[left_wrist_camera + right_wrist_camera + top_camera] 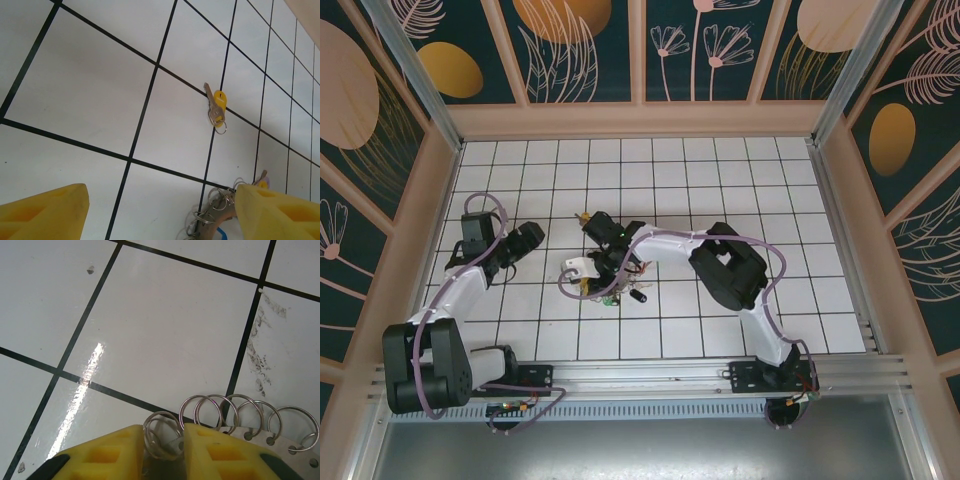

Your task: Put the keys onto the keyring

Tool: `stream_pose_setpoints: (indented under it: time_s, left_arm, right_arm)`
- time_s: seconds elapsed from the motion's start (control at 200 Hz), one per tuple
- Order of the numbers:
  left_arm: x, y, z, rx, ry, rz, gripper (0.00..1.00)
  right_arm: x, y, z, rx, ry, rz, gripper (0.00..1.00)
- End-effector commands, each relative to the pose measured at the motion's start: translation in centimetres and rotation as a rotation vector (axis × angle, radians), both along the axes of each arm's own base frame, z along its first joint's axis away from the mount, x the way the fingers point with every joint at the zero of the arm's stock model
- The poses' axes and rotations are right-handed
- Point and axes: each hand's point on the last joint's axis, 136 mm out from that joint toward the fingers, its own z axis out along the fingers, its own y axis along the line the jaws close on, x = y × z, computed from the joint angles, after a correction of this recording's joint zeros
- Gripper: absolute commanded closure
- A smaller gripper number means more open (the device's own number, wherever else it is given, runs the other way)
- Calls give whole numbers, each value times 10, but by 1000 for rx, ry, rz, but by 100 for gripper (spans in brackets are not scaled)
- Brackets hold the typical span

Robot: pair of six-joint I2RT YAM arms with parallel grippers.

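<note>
A key with a yellow head point(218, 101) lies alone on a white tile, a small split ring on it; from above it lies point(583, 216) just beyond the right wrist. The keyring point(247, 419) is a curved strip carrying several wire loops, also at the bottom of the left wrist view point(220, 214). More keys point(616, 292) lie clustered by it. My right gripper point(163, 437) point(607, 270) has its yellow fingers point(120, 450) part open around a small split ring with a metal key end in it. My left gripper point(160, 202) point(528, 238) stands wide open over bare tile, left of the keyring.
A black-headed key point(642, 295) lies right of the cluster. A white piece point(575, 267) of my right wrist sits above the cluster's left end. Scuff marks point(260, 365) stain the tile beyond the keyring. Patterned walls point(640, 60) fence the tiled floor.
</note>
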Motion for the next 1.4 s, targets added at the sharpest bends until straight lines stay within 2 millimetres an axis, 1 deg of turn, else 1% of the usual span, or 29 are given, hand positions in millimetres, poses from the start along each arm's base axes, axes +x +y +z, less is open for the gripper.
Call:
stream_pose_setpoints:
  time_s: [0.0, 0.335, 0.526, 0.661, 0.826, 0.881, 0.946, 1.171, 1.396]
  left_arm:
    - [1, 2, 0, 15, -20, -13, 23]
    - [2, 1, -1, 27, -22, -31, 24]
    - [2, 2, 1, 42, -34, -36, 24]
    - [1, 2, 0, 41, -38, -37, 24]
    - [0, 1, -2, 38, -39, -38, 24]
    - [0, 1, -2, 38, -41, -38, 24]
    - [-1, 2, -2, 40, -45, -37, 24]
    - [0, 0, 2, 38, -65, -45, 24]
    - [-1, -1, 3, 37, -73, -52, 25]
  right_arm:
    - [-7, -2, -6, -39, 16, 17, 73]
    - [3, -2, -6, -44, -55, 24, 72]
    - [10, 4, 6, -11, -103, 26, 70]
    - [15, 5, 7, -3, -130, 33, 71]
    - [15, 5, 5, -10, -125, 36, 75]
    - [14, 5, 5, -6, -122, 34, 79]
    - [14, 6, 6, -4, -117, 32, 81]
    - [12, 6, 3, -1, -105, 26, 81]
    - [7, 1, 2, -15, -94, 45, 76]
